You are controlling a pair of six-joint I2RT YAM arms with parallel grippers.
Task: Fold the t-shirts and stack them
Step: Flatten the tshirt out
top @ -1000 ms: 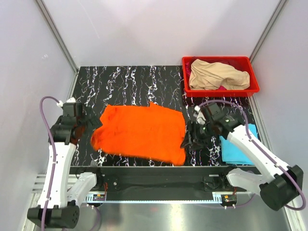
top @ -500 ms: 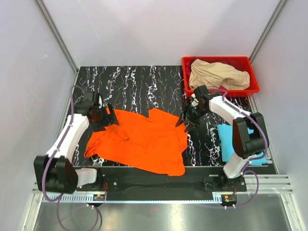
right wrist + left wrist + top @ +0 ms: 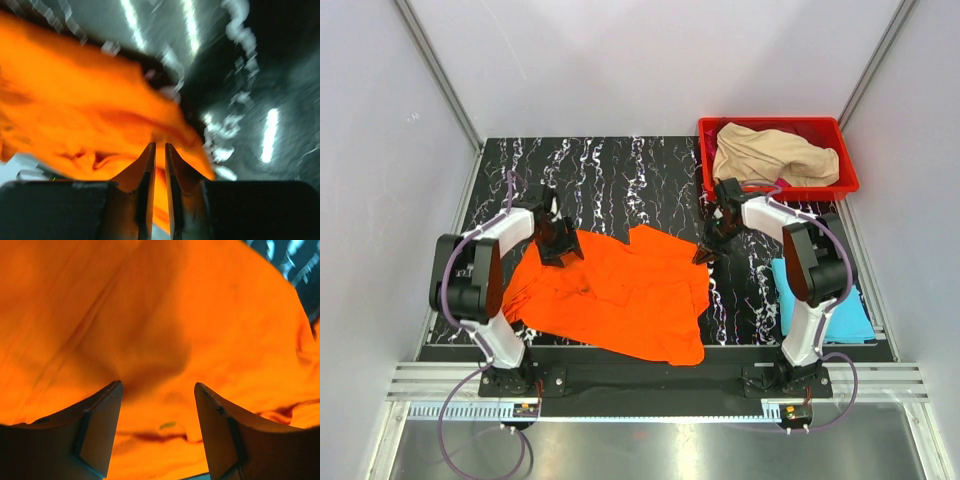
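Top external view puts the orange t-shirt (image 3: 620,290) rumpled mid-table, so you are at the spreading step. Your left gripper (image 3: 562,254) hangs released over its left edge. Your right gripper (image 3: 705,252) is clenched at the right hem (whether it has cloth, you cannot tell). Next, I judge, draw both edges apart evenly.

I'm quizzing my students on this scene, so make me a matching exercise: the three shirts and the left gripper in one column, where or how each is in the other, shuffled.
1 orange t-shirt
2 beige t-shirt
3 light blue t-shirt
4 left gripper

A in the red bin
B open, over orange cloth
C at the right edge of the table
D spread mid-table

Pairs: 1-D, 2-A, 3-C, 4-B
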